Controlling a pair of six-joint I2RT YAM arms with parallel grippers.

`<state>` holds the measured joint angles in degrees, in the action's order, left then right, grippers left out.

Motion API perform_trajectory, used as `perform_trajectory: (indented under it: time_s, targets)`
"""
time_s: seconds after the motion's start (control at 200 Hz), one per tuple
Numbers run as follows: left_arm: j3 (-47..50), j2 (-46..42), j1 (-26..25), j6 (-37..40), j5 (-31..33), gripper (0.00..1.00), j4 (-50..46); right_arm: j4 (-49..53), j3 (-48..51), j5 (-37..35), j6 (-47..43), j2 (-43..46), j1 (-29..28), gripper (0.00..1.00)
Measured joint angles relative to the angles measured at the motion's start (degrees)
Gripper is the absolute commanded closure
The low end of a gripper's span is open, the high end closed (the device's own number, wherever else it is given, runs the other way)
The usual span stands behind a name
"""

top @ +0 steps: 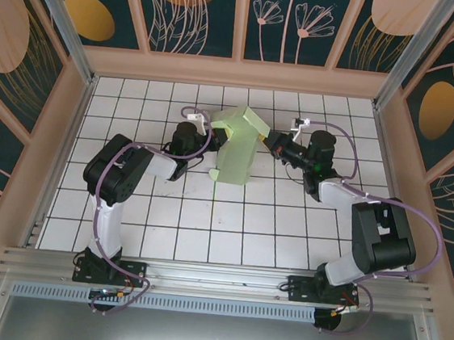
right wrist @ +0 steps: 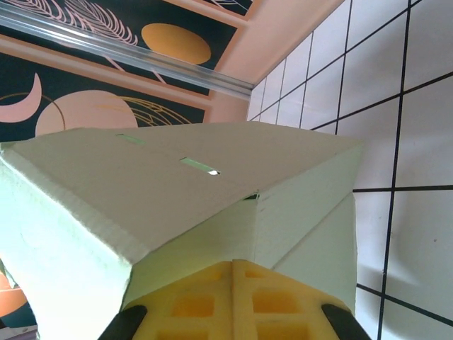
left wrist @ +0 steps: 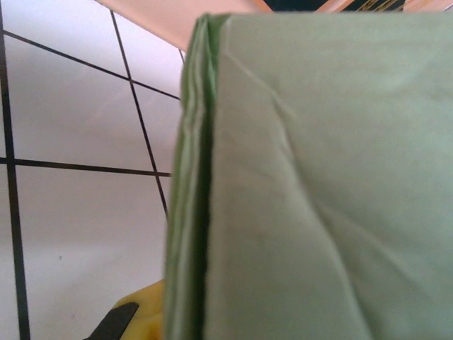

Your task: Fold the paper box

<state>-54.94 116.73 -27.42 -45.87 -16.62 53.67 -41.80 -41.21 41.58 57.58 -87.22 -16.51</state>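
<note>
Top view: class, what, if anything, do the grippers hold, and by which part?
The pale mint-green paper box: left gripper apparently shut on its left edge, right gripper shut on nothing, its fingertips against the box.

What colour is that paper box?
Pale mint green; the paper box shows best in the top external view.

I can read nothing from here: no text, label, brand, number or sign is legible in any of my views. The pale mint-green thin-card paper box (top: 237,151) has plain faces wherever I can see them. The dark wall panels (top: 196,4) carry only leaf and disc decoration, no lettering.
</note>
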Motion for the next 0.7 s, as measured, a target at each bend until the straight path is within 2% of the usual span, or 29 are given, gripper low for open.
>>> perform_trajectory:
  time_s: [0.275,0.445,0.701]
  targets:
    - [0.0,0.0,0.0,-0.6,0.4,1.0,-0.2,-5.6,2.5,-0.5,2.8,0.3,0.1,0.58]
    - [0.0,0.0,0.0,-0.9,0.4,1.0,-0.3,-10.3,4.9,-1.0,4.9,1.4,0.4,0.43]
    - [0.0,0.0,0.0,-1.5,-0.4,1.0,-0.3,-13.6,4.9,-1.2,6.7,1.4,0.4,0.44]
